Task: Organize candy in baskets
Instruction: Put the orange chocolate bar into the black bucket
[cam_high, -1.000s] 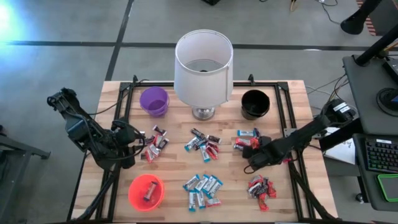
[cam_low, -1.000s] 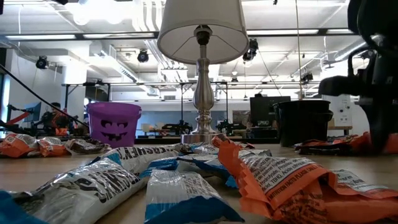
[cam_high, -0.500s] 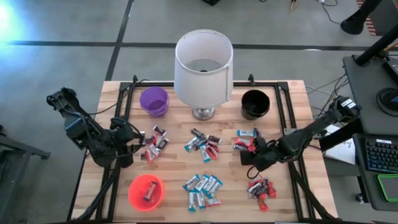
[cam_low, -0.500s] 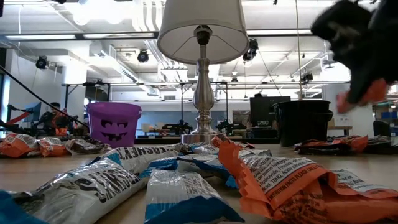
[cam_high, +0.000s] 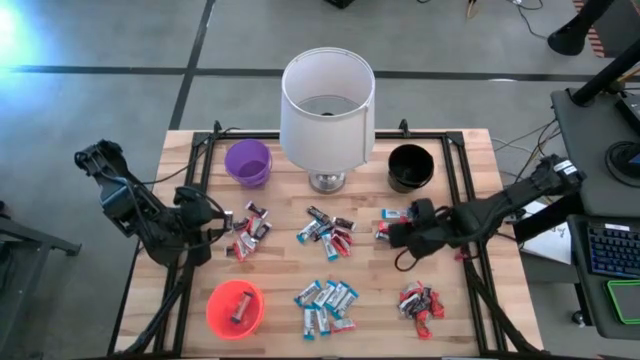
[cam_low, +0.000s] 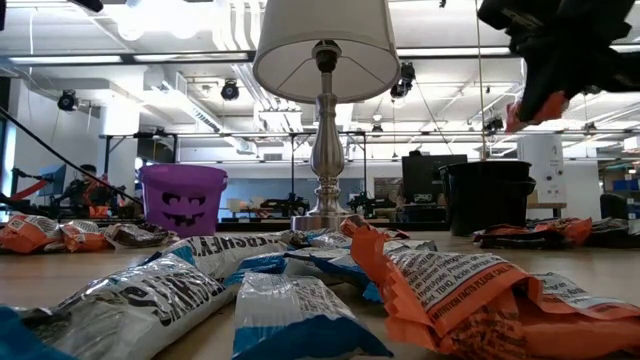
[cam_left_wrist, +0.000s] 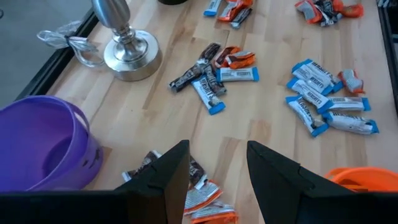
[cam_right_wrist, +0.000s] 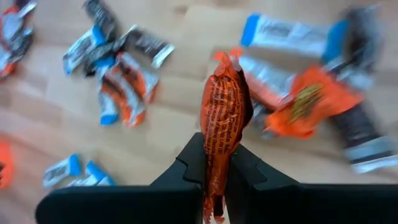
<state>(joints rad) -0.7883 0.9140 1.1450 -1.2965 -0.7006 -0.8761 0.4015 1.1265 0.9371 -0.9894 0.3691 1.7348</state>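
1. The right end effector (cam_right_wrist: 216, 171) is closed on an orange bar (cam_right_wrist: 224, 109); the wrapper stands up between its two fingers. In the high view this end effector (cam_high: 398, 236) is over the desk (cam_high: 280, 270), just in front of the black basket (cam_high: 410, 167) and above the pile near the lamp's right side. In the low view it hangs high above the desk with the orange wrapper (cam_low: 528, 108) showing under it.

2. The left end effector (cam_left_wrist: 217, 163) has its fingers parted with nothing between them. It sits at the left side of the desk, just beside a small pile of red and dark bars (cam_high: 247, 232).

3. Purple basket (cam_high: 248, 162): at the back left, beside the lamp (cam_high: 326, 112). It is empty.

4. Black basket: at the back right, on the lamp's other side. Its inside is too dark to read.

5. Orange basket (cam_high: 235, 308): at the front left, with one bar lying in it.

6. Loose candy lies in groups on the desk:
   - a mixed pile (cam_high: 327, 231) in the middle, in front of the lamp base;
   - blue-and-white bars (cam_high: 325, 303) at the front centre;
   - a red pile (cam_high: 421, 302) at the front right;
   - blue and orange bars (cam_high: 394, 217) under and beside the right end effector.
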